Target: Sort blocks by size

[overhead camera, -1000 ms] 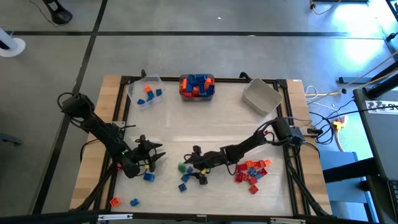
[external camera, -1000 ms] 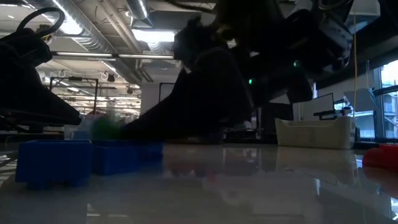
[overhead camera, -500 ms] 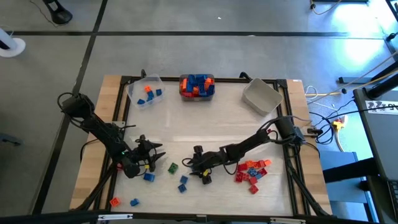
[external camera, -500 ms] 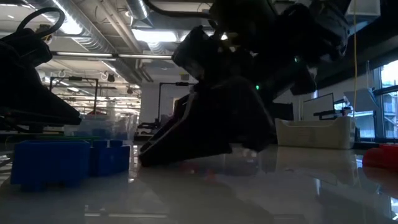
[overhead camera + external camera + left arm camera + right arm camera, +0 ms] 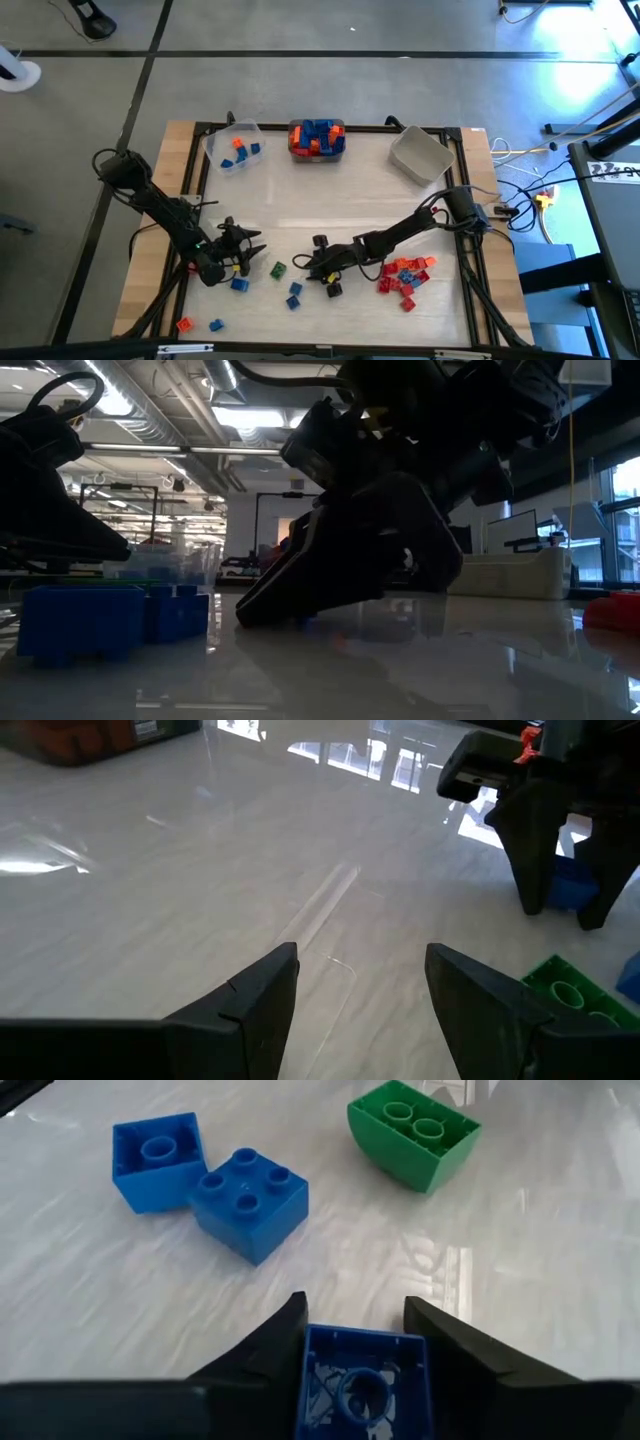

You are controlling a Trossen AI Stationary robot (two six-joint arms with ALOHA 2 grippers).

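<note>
Your right hand (image 5: pixel 355 1342) sits low on the surface (image 5: pixel 520 1270), fingers either side of a hollow-side-up blue block (image 5: pixel 360 1385), pinching it. Two blue blocks (image 5: pixel 205 1175) and a green block (image 5: pixel 415 1140) lie just beyond. Your left hand (image 5: pixel 360 990) hovers spread nearby.

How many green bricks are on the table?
1. The green plastic studded brick lies on the table between the two grippers, near two loose blue plastic bricks. More green ones could be hidden in the full bin at the back.
</note>
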